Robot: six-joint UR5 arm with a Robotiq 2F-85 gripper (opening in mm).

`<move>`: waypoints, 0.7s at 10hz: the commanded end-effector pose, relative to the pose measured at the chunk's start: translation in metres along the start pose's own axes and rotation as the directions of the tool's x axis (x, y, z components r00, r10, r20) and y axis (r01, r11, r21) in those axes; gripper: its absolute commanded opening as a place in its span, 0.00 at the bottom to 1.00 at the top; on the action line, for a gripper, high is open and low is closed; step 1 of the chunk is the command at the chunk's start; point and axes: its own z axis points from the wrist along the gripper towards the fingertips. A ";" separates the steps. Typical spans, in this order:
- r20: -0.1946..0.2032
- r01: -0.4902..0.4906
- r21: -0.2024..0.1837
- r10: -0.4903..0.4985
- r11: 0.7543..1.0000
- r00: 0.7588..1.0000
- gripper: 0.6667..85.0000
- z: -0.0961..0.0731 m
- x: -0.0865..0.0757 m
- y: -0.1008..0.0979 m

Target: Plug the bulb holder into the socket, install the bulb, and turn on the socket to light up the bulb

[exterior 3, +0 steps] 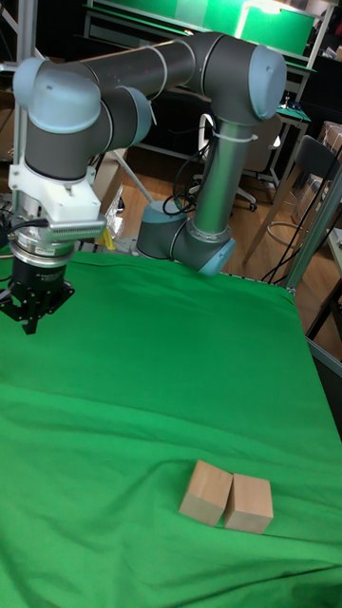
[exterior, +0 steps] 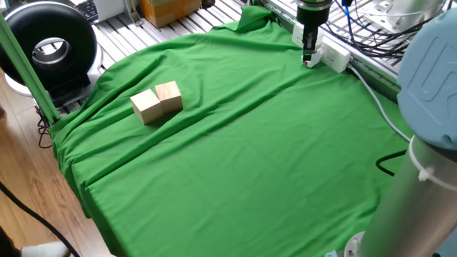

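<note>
The socket [exterior: 334,56], a long white power strip, lies at the far right edge of the green cloth with its white cable [exterior: 375,96] trailing toward the front. My gripper [exterior: 308,60] points straight down over the socket's left end, fingertips pressed together and well above it. A small red spot shows at the tips. In the tall fixed view the gripper [exterior 3: 31,325] narrows to a closed point above the cloth, and the socket is out of frame. The bulb holder and the bulb are out of view.
Two wooden blocks [exterior: 157,102] sit side by side on the left part of the cloth, also seen as wooden blocks [exterior 3: 226,497] in the tall view. A black ring-shaped device [exterior: 50,46] stands beyond the left edge. Cables and metal rails [exterior: 371,28] crowd the back right.
</note>
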 end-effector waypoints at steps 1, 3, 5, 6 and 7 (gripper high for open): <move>0.040 -0.176 -0.068 0.179 0.982 0.983 0.00 -0.004 -0.010 0.019; 0.066 -0.269 -0.099 0.276 0.958 0.959 0.00 -0.006 -0.018 0.026; 0.060 -0.287 -0.096 0.294 0.953 0.954 0.00 -0.006 -0.017 0.026; 0.058 -0.293 -0.093 0.299 0.951 0.952 0.00 -0.006 -0.017 0.026; 0.060 -0.296 -0.098 0.302 0.950 0.951 0.00 -0.005 -0.019 0.027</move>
